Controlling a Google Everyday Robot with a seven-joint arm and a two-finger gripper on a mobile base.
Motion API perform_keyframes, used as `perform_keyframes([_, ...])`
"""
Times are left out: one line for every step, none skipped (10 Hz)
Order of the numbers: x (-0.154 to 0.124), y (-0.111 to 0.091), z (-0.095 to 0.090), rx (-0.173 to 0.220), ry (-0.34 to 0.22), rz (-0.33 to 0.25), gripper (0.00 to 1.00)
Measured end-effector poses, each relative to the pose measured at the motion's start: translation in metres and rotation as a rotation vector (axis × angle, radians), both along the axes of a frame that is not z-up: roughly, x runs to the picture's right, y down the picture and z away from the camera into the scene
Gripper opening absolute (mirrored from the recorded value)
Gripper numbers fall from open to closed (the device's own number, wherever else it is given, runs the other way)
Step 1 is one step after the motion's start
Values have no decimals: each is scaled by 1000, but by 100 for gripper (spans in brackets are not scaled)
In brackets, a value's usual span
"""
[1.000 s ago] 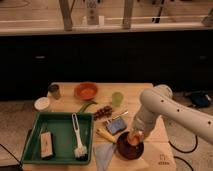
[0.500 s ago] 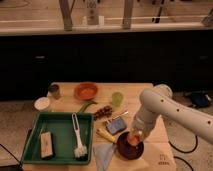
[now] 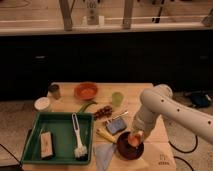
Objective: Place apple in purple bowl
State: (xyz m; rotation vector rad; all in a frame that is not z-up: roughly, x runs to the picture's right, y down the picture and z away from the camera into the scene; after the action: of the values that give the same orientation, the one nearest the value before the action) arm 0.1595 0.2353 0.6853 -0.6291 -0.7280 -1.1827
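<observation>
The apple (image 3: 134,141) is a small orange-red fruit sitting in or just above the purple bowl (image 3: 126,149), a dark maroon bowl at the table's front right. My gripper (image 3: 136,136) hangs at the end of the white arm (image 3: 160,107) that reaches in from the right. It is right on top of the apple, over the bowl's right half. The arm's wrist covers part of the apple and the bowl's far rim.
A green tray (image 3: 60,131) with a white brush (image 3: 77,137) and a block (image 3: 46,144) lies front left. An orange bowl (image 3: 86,91), a green cup (image 3: 117,98), dark grapes (image 3: 104,111), a white cup (image 3: 42,104) and a blue cloth (image 3: 104,156) lie around.
</observation>
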Motion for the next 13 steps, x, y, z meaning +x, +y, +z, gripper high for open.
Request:
perform_keyframes([0,0,0,-1,0,0,80])
perform_keyframes([0,1,1,-3,0,-1,80])
perform_keyframes([0,1,1,-6,-1,-3,80])
perform_keyframes([0,1,2,-7,-2,-4,80])
perform_keyframes([0,1,2,-7,-3,-4,80])
perform_keyframes([0,1,3,-7,-5,-4,80])
perform_keyframes([0,1,3,-5,-8,-5,80])
perform_keyframes([1,1,3,-4,-10,-5,80])
perform_keyframes([1,1,2,-2,-15,-5,80])
perform_keyframes([0,0,2,7,-19,-3,80])
perform_keyframes([0,0,2,11,-21,-4,80])
perform_keyframes([-1,-1,2,17,-25,-3,80])
perform_keyframes([-1,-1,1,20,-25,-3,80])
